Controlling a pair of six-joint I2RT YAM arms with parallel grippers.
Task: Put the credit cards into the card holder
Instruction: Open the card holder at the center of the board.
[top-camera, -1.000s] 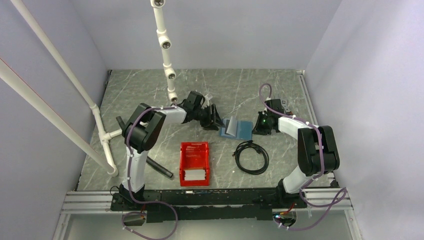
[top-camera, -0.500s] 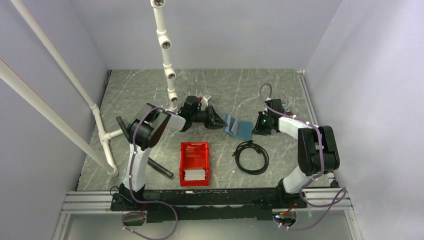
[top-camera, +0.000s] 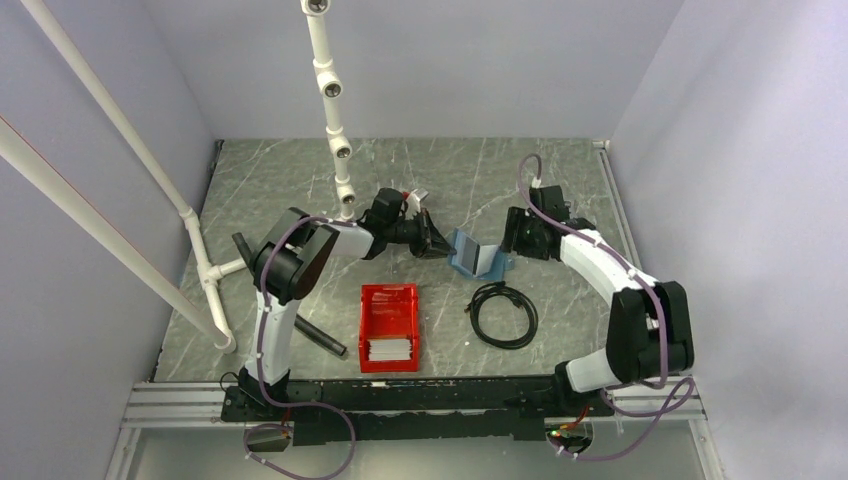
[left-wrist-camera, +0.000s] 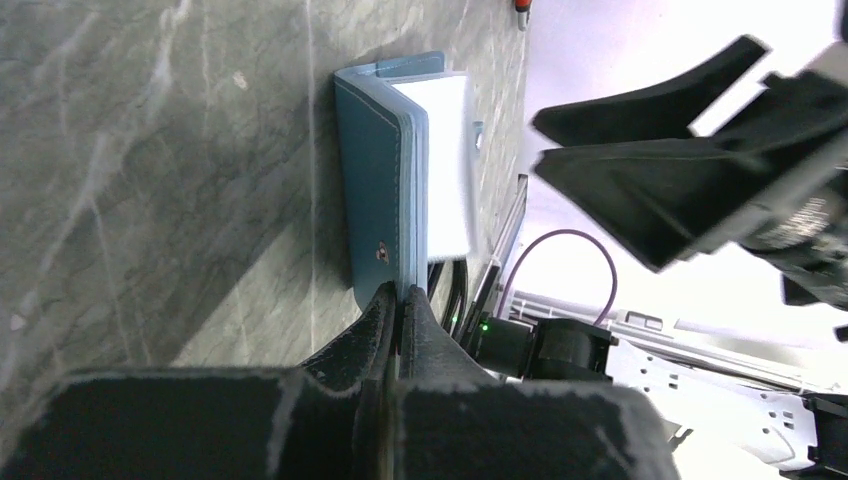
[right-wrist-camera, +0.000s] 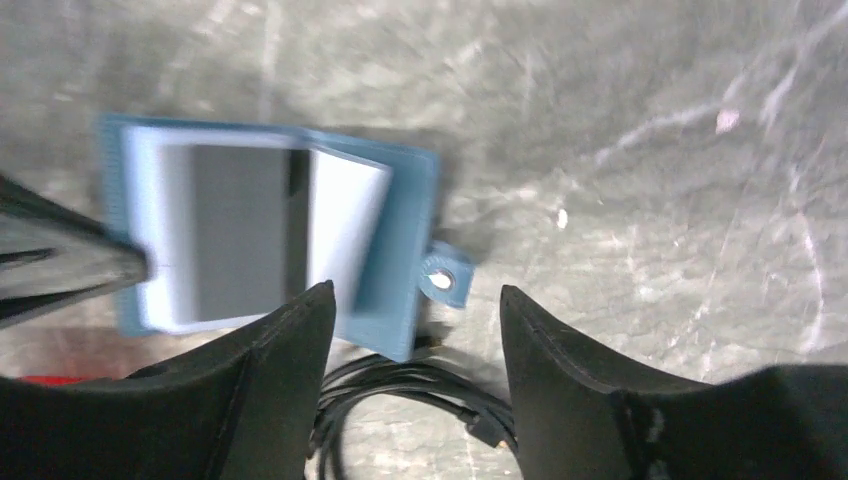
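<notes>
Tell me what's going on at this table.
The left hand is shut on the edge of the blue card holder, holding it open. The right hand hovers open just above its other side, holding nothing. The whitish credit cards lie in the red bin.

The card holder (left-wrist-camera: 375, 180) looks like matt blue leatherette with a stitched edge, the counter (top-camera: 270, 180) a smooth, faintly glossy grey marbled slab, and the bin (top-camera: 367, 320) shiny red moulded plastic.

The overhead view looks down from behind; both wrist views, close in, share the card holder (left-wrist-camera: 372, 180).
</notes>
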